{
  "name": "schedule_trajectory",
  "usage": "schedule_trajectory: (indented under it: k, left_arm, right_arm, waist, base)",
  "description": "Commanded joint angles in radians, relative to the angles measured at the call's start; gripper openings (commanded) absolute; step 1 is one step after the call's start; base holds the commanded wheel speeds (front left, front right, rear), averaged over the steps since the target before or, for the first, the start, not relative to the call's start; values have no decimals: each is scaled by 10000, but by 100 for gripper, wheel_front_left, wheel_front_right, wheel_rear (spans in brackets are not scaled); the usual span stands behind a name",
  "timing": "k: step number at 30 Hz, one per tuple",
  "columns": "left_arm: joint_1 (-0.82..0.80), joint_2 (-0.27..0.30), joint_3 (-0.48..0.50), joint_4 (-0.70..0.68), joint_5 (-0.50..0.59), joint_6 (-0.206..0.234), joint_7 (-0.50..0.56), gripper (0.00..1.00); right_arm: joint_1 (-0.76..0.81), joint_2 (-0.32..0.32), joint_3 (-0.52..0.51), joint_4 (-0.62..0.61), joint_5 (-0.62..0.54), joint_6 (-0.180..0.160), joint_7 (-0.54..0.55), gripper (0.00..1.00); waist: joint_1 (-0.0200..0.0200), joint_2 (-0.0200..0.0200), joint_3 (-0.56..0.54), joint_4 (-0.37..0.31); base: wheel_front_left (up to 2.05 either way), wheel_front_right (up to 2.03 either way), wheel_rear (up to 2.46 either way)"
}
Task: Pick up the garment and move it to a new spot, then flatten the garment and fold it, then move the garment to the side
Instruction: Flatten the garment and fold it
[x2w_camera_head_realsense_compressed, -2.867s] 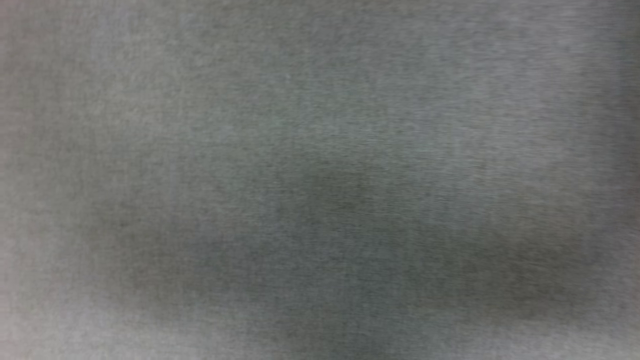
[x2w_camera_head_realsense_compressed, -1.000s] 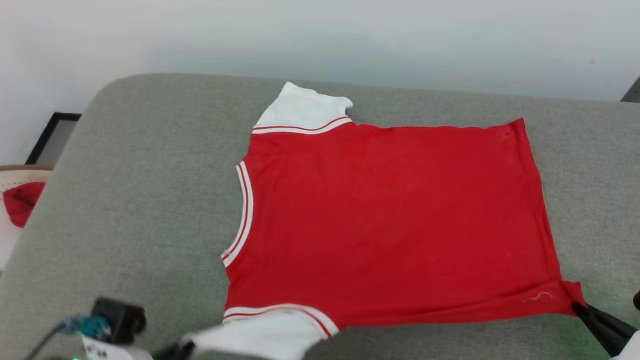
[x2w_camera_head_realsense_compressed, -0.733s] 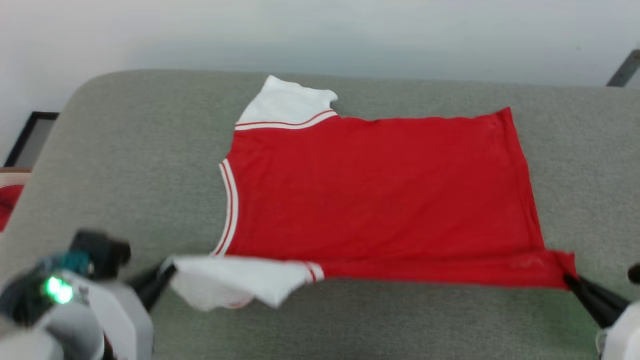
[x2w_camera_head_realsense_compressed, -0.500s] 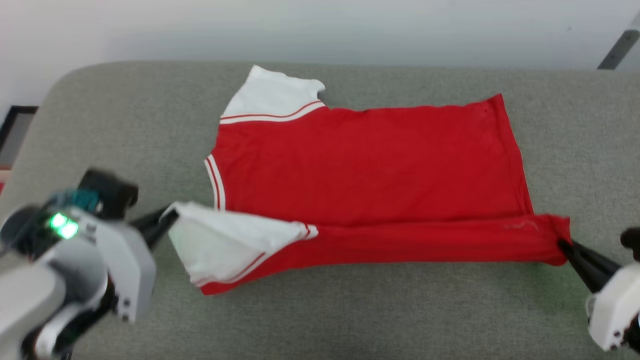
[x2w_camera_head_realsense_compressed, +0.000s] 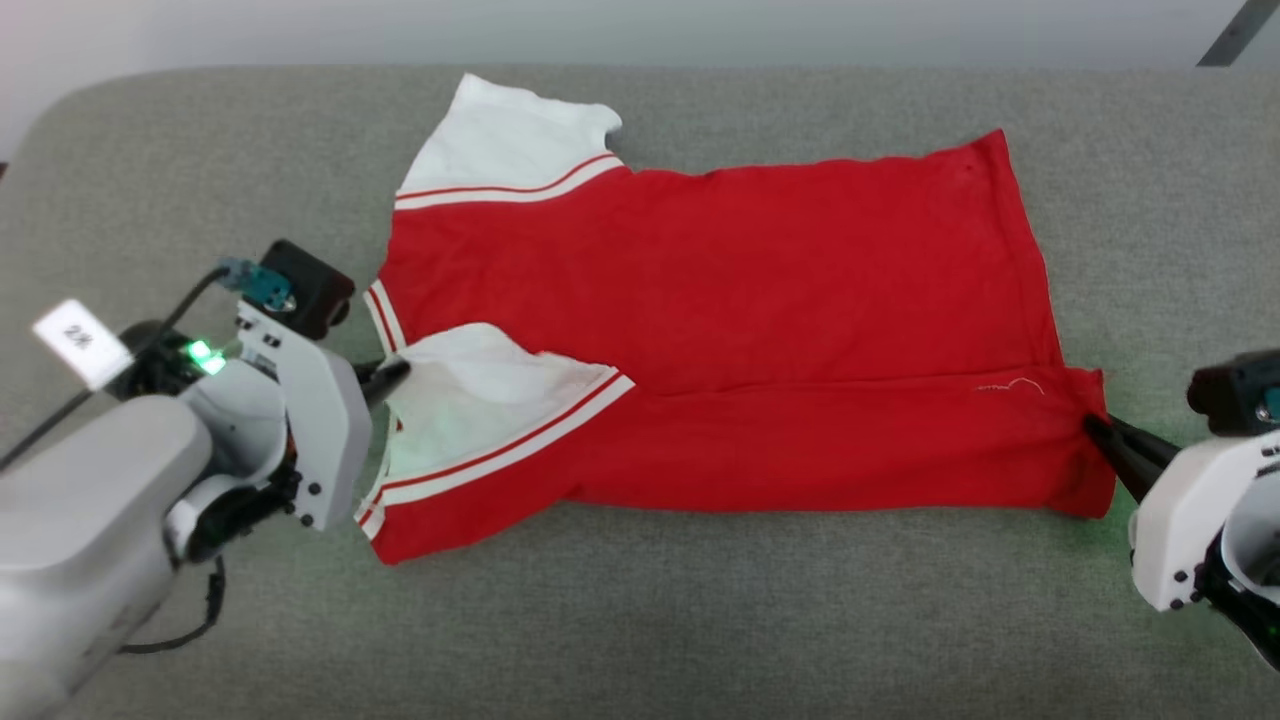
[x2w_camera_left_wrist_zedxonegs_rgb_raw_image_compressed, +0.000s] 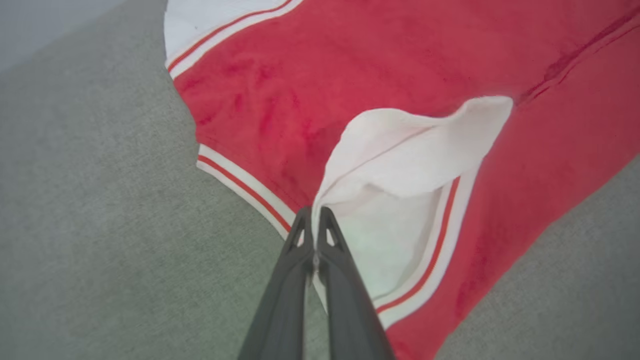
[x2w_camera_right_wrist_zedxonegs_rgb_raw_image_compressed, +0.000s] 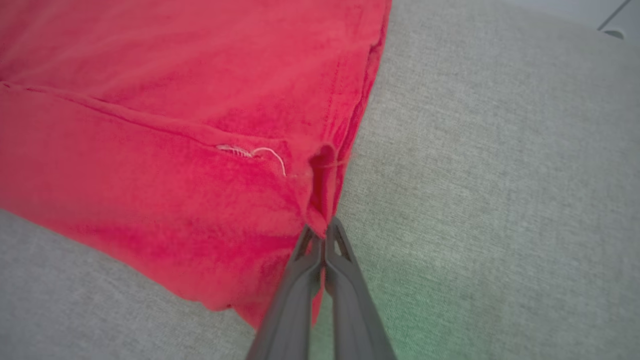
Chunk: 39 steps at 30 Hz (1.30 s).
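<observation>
Two grippers, both pinched shut on cloth: left gripper (x2w_camera_head_realsense_compressed: 396, 373) has the edge of the near white sleeve (x2w_camera_head_realsense_compressed: 480, 395), at about 9 o'clock of the garment (x2w_camera_head_realsense_compressed: 760, 280); right gripper (x2w_camera_head_realsense_compressed: 1096, 430) has the near hem corner (x2w_camera_head_realsense_compressed: 1088, 450) at about 4 o'clock; the garment lies spread across the middle of the grey cushion (x2w_camera_head_realsense_compressed: 700, 620), its 6 o'clock edge lifted and turned over toward 12; far sleeve (x2w_camera_head_realsense_compressed: 500, 125) sits flat at 11 o'clock; imo the trick now is carrying both ends toward 12 at the same pace and height, cloth taut between them so the crease runs straight; lay it down low before letting go, or that sleeve will probably flop and bunch
</observation>
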Motion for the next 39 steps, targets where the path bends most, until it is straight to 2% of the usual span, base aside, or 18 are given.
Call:
schedule_trajectory:
  k: [1, 7, 9, 11, 12, 13, 14, 15, 16, 19, 22, 24, 25, 26, 27, 33, 39]
  left_arm:
    - [-87, -173, -33, 275, -129, -124, 52, 0]
    - [-10, -879, -206, 1679, -512, -498, 309, 0]
    - [1, -1063, -237, 2031, -612, -549, 362, 14]
    - [-24, -1231, -229, 2339, -737, -601, 345, 32]
    - [-46, -1306, -224, 2477, -744, -620, 329, 49]
    - [-73, -1378, -215, 2597, -777, -649, 278, 86]
    - [-95, -1448, -191, 2728, -836, -664, 265, 100]
    - [-127, -1520, -158, 2817, -879, -683, 222, 100]
    - [-163, -1576, -151, 2891, -905, -685, 198, 100]
    - [-208, -1687, -135, 3079, -972, -702, 154, 100]
    - [-251, -1747, -166, 3139, -1009, -722, 196, 100]
    - [-294, -1741, -124, 3099, -1064, -730, 178, 100]
    - [-274, -1731, -110, 3069, -1116, -732, 196, 100]
    - [-249, -1707, -83, 3022, -1167, -723, 245, 100]
    - [-210, -1698, -93, 2970, -1199, -703, 281, 100]
    - [154, -1467, -36, 2429, -1551, -282, 648, 100]
    - [734, -1157, -35, 1570, -2104, 433, 1257, 100]
  right_arm:
    - [-171, 8, 96, 92, 59, -11, 26, 0]
    - [-657, 44, 414, 553, 206, -11, 46, 0]
    - [-792, 43, 501, 683, 256, -11, 63, 0]
    - [-924, 49, 560, 811, 249, -11, 77, 0]
    - [-985, 57, 586, 867, 271, -11, 91, 0]
    - [-1028, 70, 607, 936, 294, -11, 123, 0]
    - [-1074, 86, 634, 1003, 306, -11, 153, 0]
    - [-1124, 82, 672, 1056, 308, -11, 166, 0]
    - [-1168, 73, 699, 1105, 330, -11, 211, 4]
    - [-1224, 94, 703, 1274, 414, -11, 375, 24]
    - [-1251, 66, 650, 1416, 430, -11, 574, 37]
    - [-1228, 52, 594, 1481, 441, -11, 711, 49]
    - [-1213, 62, 563, 1506, 446, -11, 790, 62]
    - [-1207, 65, 539, 1508, 442, -11, 864, 87]
    - [-1193, 45, 497, 1531, 401, -11, 915, 100]
    - [-1061, 136, 287, 1426, 203, -11, 1127, 100]
    - [-774, 306, -318, 916, 35, -11, 918, 100]
  waist:
    - [0, -1, 100, -43]
    - [0, -1, 223, -31]
    - [0, -1, 238, -16]
    - [0, -1, 233, 10]
    - [0, -1, 224, 22]
    - [0, -1, 210, 35]
    - [0, -1, 187, 50]
    - [0, -1, 155, 67]
    - [0, -1, 116, 90]
    - [0, -1, -24, 167]
    - [0, -1, -209, 271]
    - [0, -1, -353, 346]
    - [0, -1, -432, 378]
    - [0, -1, -498, 410]
    - [0, -1, -583, 457]
    - [0, -1, -1071, 585]
    - [0, -1, -1573, 578]
  base:
    - [0, 0, 0]
    - [0, 0, 0]
    - [0, 0, 0]
    - [0, 0, 0]
    - [0, 0, 0]
    - [0, 0, 0]
    - [0, 0, 0]
    - [0, 0, 0]
    - [0, 0, 0]
    - [0, 0, 0]
    - [0, 0, 0]
    - [0, 0, 0]
    - [0, 0, 0]
    - [0, 0, 0]
    - [0, 0, 0]
    - [0, 0, 0]
    - [0, 0, 0]
